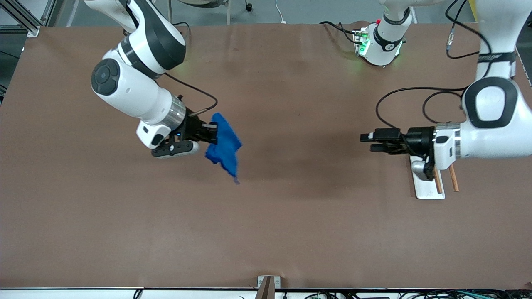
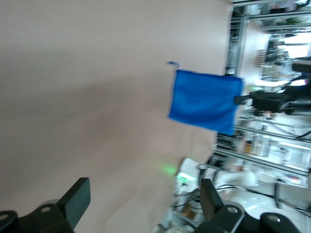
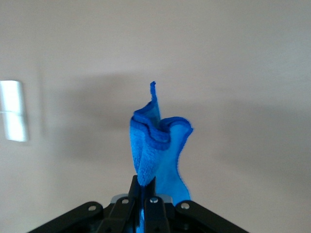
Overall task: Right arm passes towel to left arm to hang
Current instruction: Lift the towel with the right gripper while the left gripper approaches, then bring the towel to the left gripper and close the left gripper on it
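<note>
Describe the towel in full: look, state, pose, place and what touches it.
The towel is a small bright blue cloth, fluffy like microfibre, with a darker stitched edge and a loose thread at its lowest corner. It hangs crumpled and folded in the air above the table, toward the right arm's end. The right gripper pinches it at one edge, shut on it; nothing else touches it. The left gripper is open and well apart from it.

Towel point(image 1: 224, 146): fuzzy microfibre cloth, matt, stitched hem. Table point(image 1: 291, 216): smooth matt brown sheet, looks like paper/vinyl. Right arm point(image 1: 133, 83) & left arm point(image 1: 490, 124): glossy white plastic shells, black bands, brushed metal wrist rings. White base plate point(image 1: 426, 189), smooth, w/ copper-coloured rods point(image 1: 454, 178) at its 3 o'clock.
</note>
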Controlling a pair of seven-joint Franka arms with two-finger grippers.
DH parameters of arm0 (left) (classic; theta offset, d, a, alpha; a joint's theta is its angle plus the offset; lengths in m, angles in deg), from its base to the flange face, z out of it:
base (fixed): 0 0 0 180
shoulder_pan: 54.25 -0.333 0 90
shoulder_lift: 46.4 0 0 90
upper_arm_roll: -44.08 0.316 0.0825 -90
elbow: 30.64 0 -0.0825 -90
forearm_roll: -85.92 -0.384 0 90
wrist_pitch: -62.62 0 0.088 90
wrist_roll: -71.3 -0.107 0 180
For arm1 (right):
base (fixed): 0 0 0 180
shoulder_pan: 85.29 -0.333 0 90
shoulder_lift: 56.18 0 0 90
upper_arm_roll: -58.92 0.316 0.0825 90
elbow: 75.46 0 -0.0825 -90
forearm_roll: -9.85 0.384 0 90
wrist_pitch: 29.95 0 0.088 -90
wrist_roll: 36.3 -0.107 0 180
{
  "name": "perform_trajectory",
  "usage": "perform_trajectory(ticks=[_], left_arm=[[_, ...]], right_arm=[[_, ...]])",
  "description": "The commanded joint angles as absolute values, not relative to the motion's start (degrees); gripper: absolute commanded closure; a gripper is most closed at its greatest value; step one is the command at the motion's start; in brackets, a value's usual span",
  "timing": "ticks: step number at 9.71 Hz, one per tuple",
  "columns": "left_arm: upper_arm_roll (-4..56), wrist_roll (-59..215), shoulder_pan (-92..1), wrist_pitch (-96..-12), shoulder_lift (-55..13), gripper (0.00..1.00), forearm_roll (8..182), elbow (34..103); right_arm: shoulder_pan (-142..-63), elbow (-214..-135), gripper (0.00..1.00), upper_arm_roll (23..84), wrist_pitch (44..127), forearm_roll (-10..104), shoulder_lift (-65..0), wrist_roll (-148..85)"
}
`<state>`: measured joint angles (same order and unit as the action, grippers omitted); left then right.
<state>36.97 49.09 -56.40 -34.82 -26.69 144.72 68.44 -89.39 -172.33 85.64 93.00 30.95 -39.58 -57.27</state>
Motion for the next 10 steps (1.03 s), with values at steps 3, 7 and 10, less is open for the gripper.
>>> perform_trajectory(ticks=[3, 7, 10], left_arm=[[32.7, 35.7, -56.5, -33.8, -17.0, 0.03, 164.0, 72.9], [26.8, 26.2, -56.0, -31.5, -8.2, 0.03, 179.0, 72.8], [23.4, 25.3, -56.4, -27.2, -6.0, 0.03, 184.7, 74.1]], right_arm=[[-89.2, -168.8, 1.00, 90.7, 96.6, 51.0, -36.3, -56.9], [-90.8, -166.5, 1.00, 93.9, 105.0, 67.6, -34.2, -55.4], [-91.6, -165.3, 1.00, 97.6, 112.6, 68.3, -31.0, -55.4]])
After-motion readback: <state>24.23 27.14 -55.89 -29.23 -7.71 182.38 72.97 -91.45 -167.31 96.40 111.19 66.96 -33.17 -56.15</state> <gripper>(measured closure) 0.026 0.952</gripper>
